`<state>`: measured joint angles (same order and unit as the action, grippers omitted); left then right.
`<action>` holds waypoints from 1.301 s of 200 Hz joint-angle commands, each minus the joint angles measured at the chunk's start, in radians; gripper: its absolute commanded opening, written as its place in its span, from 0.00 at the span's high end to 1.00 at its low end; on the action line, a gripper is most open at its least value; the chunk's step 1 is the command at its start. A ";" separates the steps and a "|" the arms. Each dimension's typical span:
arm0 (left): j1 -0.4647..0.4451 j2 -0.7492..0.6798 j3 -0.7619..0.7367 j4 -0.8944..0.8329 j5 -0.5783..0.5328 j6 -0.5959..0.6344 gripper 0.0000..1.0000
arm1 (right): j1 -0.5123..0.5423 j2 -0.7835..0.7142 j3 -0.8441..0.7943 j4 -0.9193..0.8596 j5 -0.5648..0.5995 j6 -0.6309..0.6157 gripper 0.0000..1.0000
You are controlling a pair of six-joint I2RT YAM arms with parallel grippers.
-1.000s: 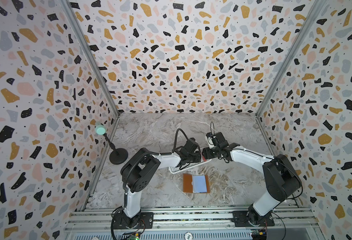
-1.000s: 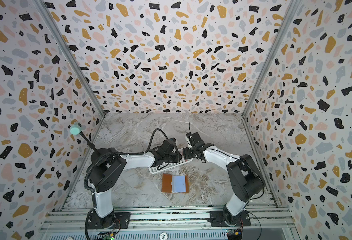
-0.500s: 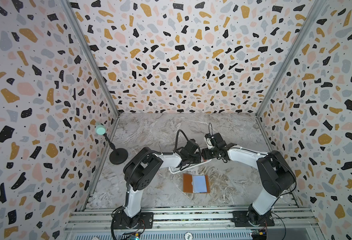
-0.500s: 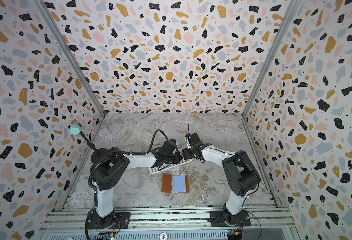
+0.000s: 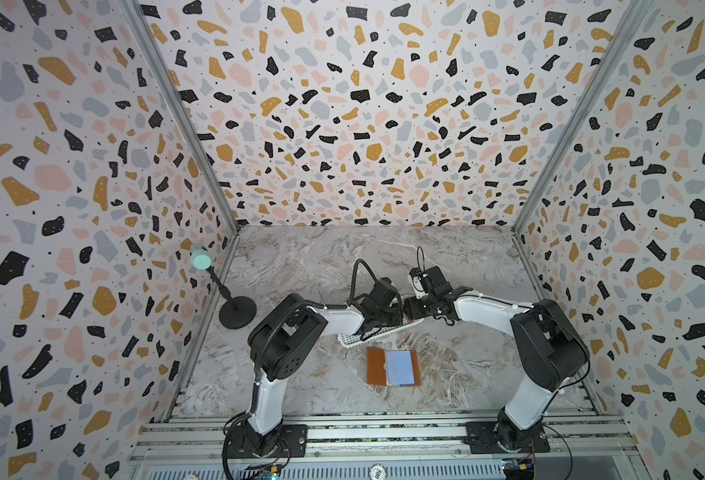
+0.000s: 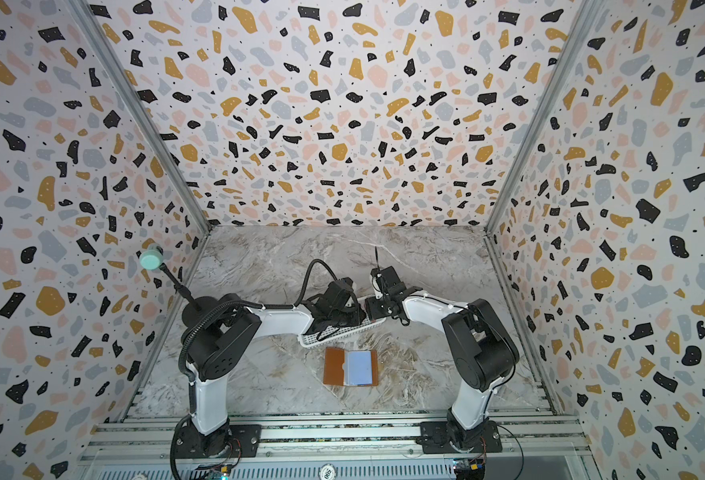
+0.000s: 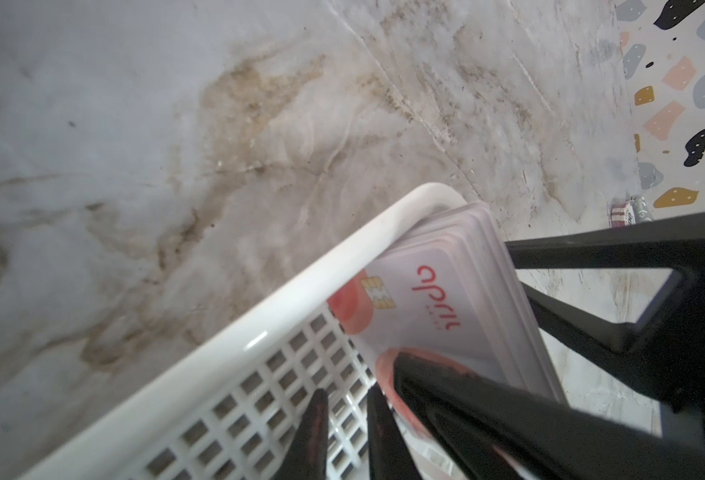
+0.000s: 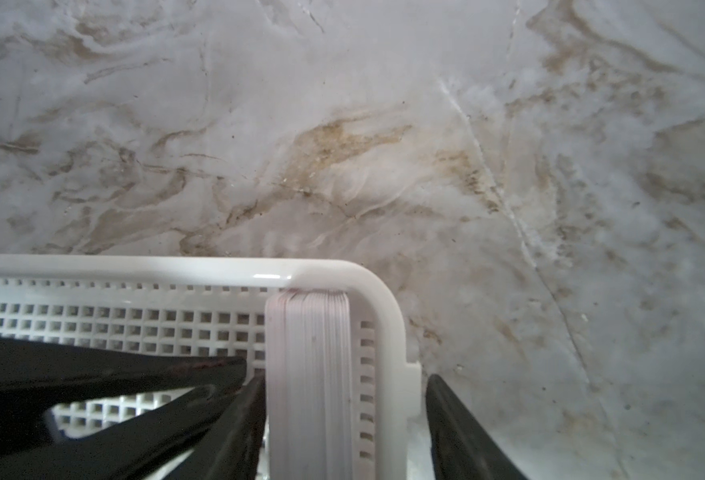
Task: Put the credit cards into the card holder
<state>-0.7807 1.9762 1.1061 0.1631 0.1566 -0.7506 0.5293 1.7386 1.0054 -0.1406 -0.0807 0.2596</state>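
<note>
Over at one corner of the white basket [image 8: 176,266], the right end effector [image 8: 346,378] gapes astride the credit cards [image 8: 309,374] and basket wall; the left end effector [image 7: 347,392] is barely parted, empty.

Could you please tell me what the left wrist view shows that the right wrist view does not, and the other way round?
Left wrist only: the printed face of the front one of the credit cards, with red script, a gold chip and red blobs, plus a strip of terrazzo wall.
Right wrist only: the same cards seen edge-on, standing against the basket's end wall, with the right end effector straddling stack and wall, one finger inside, one outside.
Both: the white slotted basket, the marble table and the card stack.
</note>
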 commanded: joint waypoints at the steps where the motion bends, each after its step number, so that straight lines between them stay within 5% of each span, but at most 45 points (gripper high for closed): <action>1: 0.003 0.006 0.002 0.030 0.015 -0.017 0.80 | -0.002 -0.007 0.014 0.011 -0.011 0.013 0.39; 173: 0.014 -0.042 -0.005 0.006 0.005 -0.053 0.82 | 0.046 -0.110 -0.079 0.030 -0.006 0.139 0.47; 260: 0.014 -0.030 -0.012 0.014 0.003 -0.074 0.84 | 0.045 -0.086 -0.047 -0.009 0.059 0.106 0.37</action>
<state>-0.7734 1.9732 1.1057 0.1593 0.1574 -0.8101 0.5728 1.6733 0.9226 -0.1154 -0.0528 0.3874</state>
